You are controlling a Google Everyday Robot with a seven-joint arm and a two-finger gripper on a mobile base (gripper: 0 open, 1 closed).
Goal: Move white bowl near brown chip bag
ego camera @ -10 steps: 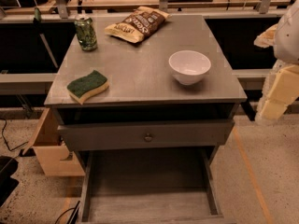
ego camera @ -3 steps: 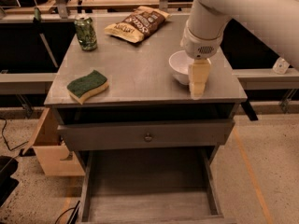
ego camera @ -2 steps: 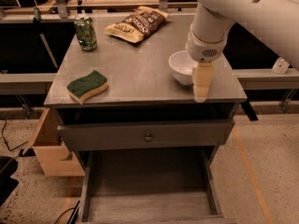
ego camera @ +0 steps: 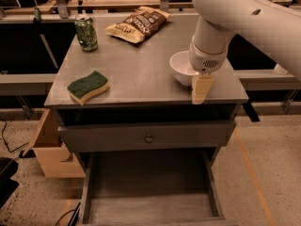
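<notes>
Brown chip bag [ego camera: 137, 24]: at the back of the desk [ego camera: 136, 79], left of the bowl.
White bowl [ego camera: 181, 67]: on the right side, well apart from the bag.
Jaws: pointing down at the bowl's near right rim; I can't tell if they are open or closed.

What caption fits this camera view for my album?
Robot gripper hangs by the white bowl, brown chip bag far back.
</notes>
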